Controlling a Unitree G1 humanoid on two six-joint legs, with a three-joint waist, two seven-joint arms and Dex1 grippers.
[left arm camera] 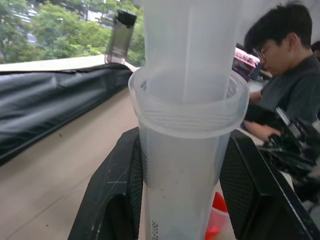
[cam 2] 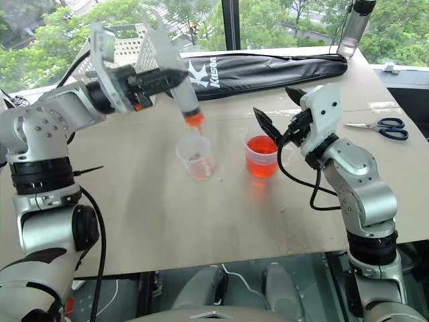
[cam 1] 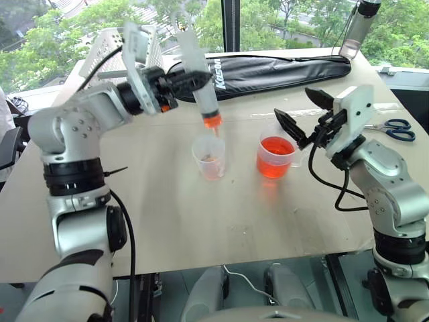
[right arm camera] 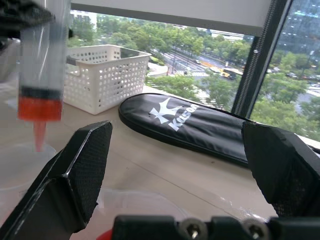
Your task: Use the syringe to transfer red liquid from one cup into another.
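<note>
Left gripper (cam 1: 179,82) clamps the syringe (cam 1: 203,90) above the small cup (cam 1: 209,157); right gripper (cam 1: 303,117), jaws wide, beside the handled cup (cam 1: 275,156); left wrist view reveals a person (left arm camera: 280,90)

Bright window daylight, blurry close-ups.

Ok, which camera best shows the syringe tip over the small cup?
The left eye view: the syringe tip hangs just above the small cup, whole. The right eye view shows the same. The right wrist view shows the tip, the cup blurred; the left wrist view shows its barrel between the fingers.
</note>
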